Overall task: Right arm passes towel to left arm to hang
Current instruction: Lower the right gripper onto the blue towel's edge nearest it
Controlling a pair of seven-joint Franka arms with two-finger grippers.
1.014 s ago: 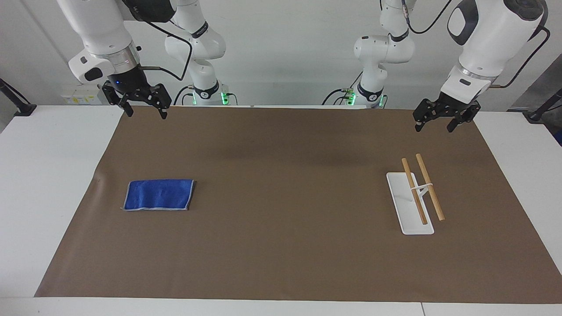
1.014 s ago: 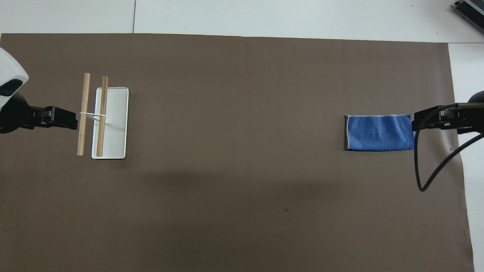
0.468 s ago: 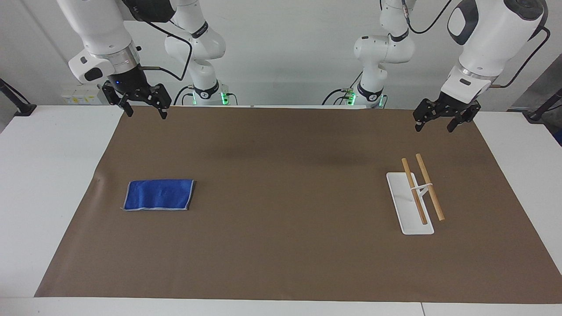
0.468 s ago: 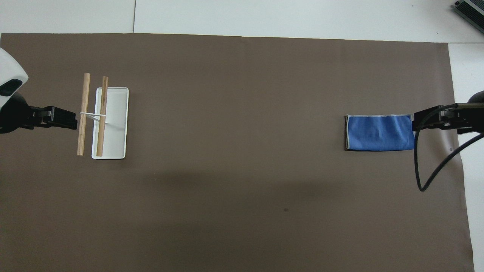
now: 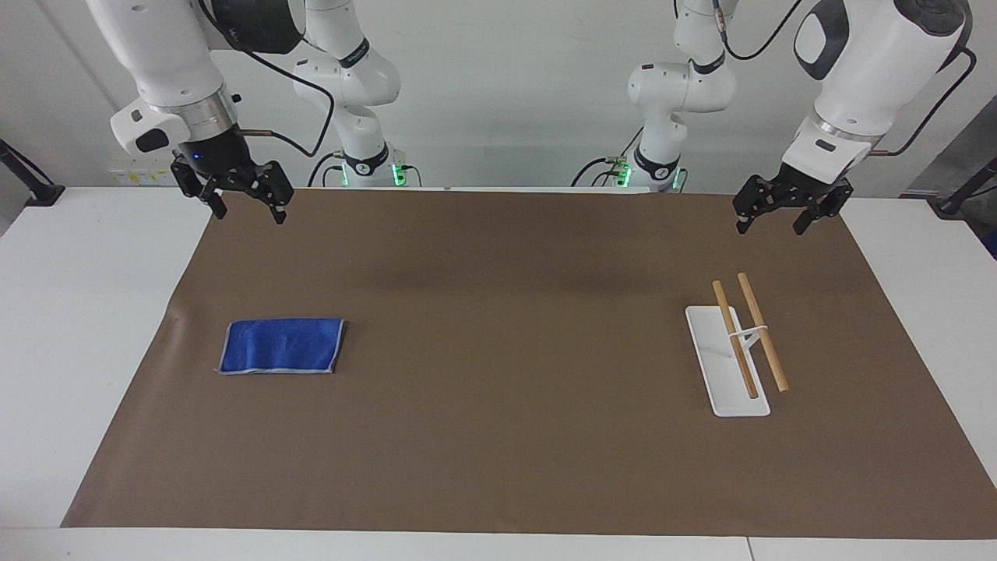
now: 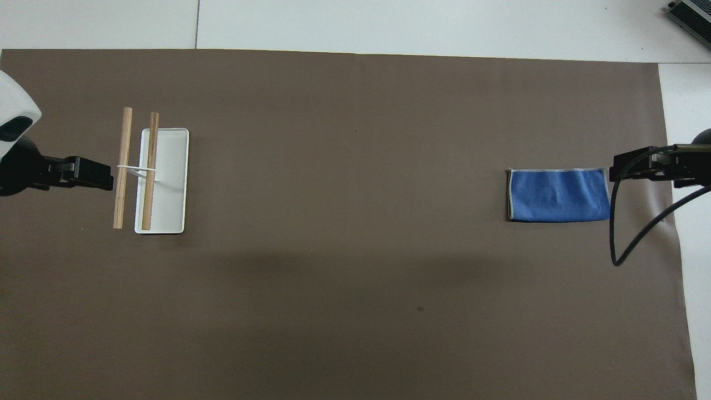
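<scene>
Lying flat on the brown mat, the small royal-blue folded cloth towel (image 5: 281,345) sits below the open, empty right gripper (image 5: 243,204); soft, light, limp, so pinch a stitched edge. Left gripper (image 5: 781,216) waits open.

The bench (image 5: 93,327) had a white top. A brown mat (image 5: 498,436) lay flat on it and covered most of the surface, leaving white margins exposed at both ends and along the edge farthest from the robots.

Two items lay directly on the mat, well apart from each other:

1. A blue towel (image 5: 282,345), folded into a rectangle with pale grey edging, lay flat toward the right arm's end of the bench.
2. A rack (image 5: 727,360) stood toward the left arm's end. It consisted of a white rectangular base resting on the mat and two parallel wooden rods (image 5: 763,332) carried above the base on a white support.
</scene>
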